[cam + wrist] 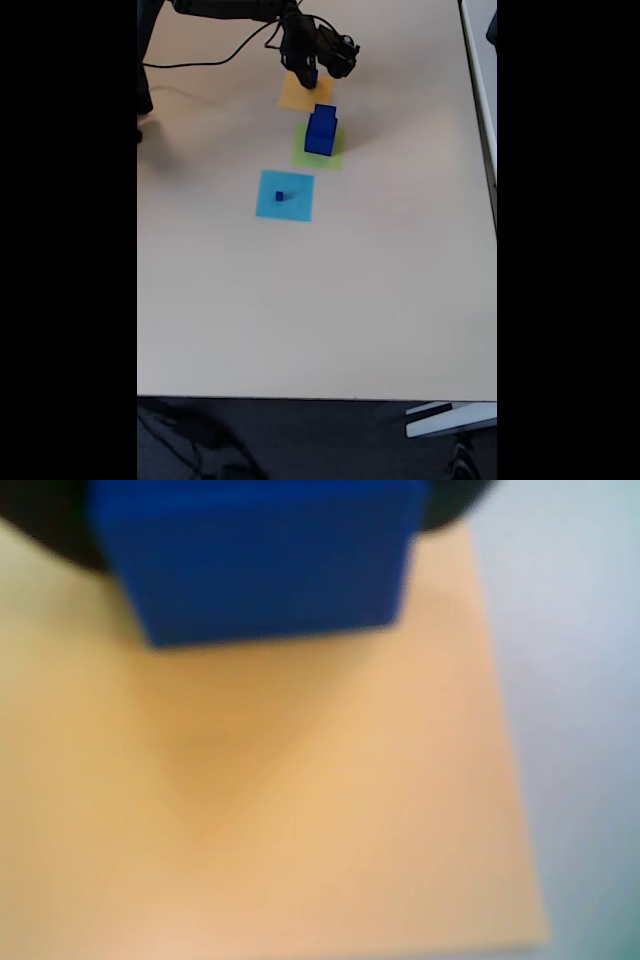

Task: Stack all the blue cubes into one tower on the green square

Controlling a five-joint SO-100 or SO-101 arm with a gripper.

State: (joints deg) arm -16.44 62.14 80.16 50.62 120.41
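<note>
In the fixed view the arm (245,10) reaches in from the upper left of the frame, and its gripper (308,72) hangs over the orange square (297,96) near the top centre of the bench (330,300). A small blue cube (308,73) sits between the jaws, which are closed on it, just above the orange paper. The wrist view is blurred; there the same held cube (265,560) takes up the upper part of the frame, with the orange paper (330,810) spread beneath it and the pale bench (580,680) along the right edge. Just below the orange square in the fixed view lies the green square (332,157), carrying a tower of two blue cubes, a larger one (320,139) at the bottom and a smaller one (325,112) resting on top of it. Lower in the frame is the light-blue square (295,200), with a tiny blue cube (279,196) standing on its left half, well apart from the tower.
</note>
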